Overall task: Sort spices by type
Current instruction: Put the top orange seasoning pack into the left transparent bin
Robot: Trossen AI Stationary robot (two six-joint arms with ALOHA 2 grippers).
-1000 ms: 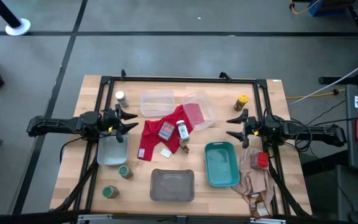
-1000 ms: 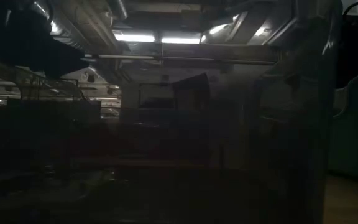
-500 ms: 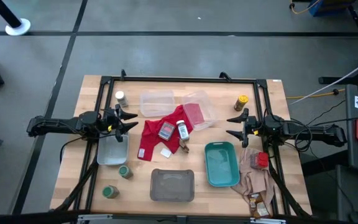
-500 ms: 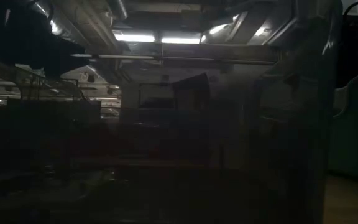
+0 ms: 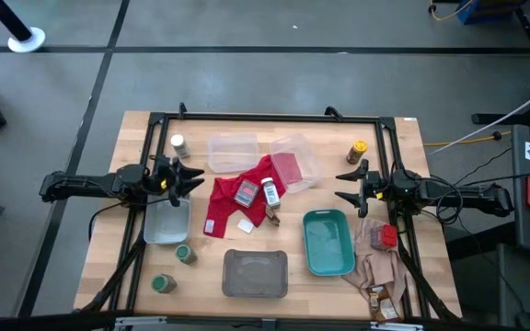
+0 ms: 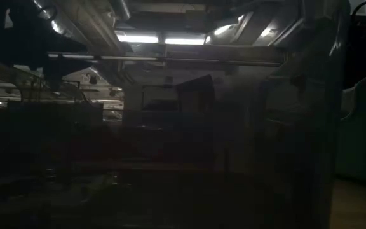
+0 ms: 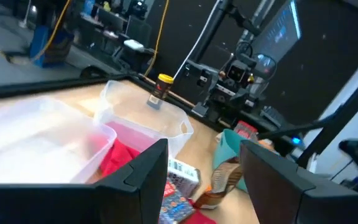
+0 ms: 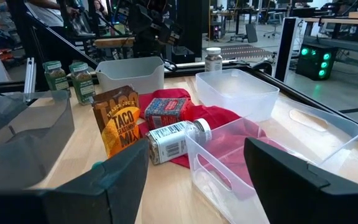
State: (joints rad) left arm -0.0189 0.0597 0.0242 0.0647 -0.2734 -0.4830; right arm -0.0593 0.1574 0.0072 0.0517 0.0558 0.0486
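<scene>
On the red cloth [image 5: 233,204] at mid-table lie a small red tin [image 5: 245,193], a white-capped clear bottle [image 8: 173,140] on its side and a brown taco packet [image 8: 118,121]. Two green-lidded jars [image 5: 185,254] stand at the near left. A white-capped jar [image 5: 178,144] stands at the far left, and a yellow-lidded jar [image 5: 358,151] at the far right. Another red tin [image 5: 387,237] rests on the beige cloth [image 5: 374,265]. My left gripper [image 5: 190,179] hovers open left of the red cloth. My right gripper [image 5: 346,187] hovers open to the right of it. Both point level and hold nothing.
Two clear trays [image 5: 231,152] [image 5: 294,162] sit at the far middle. A pale grey tray [image 5: 167,222] lies below my left gripper, a dark grey tray [image 5: 255,273] at the near middle and a teal tray [image 5: 328,241] near the right. Brown packets [image 5: 382,302] lie at the near right corner.
My left gripper has rolled a little about the line it points along, staying in place and open. Nothing on the table has moved.
</scene>
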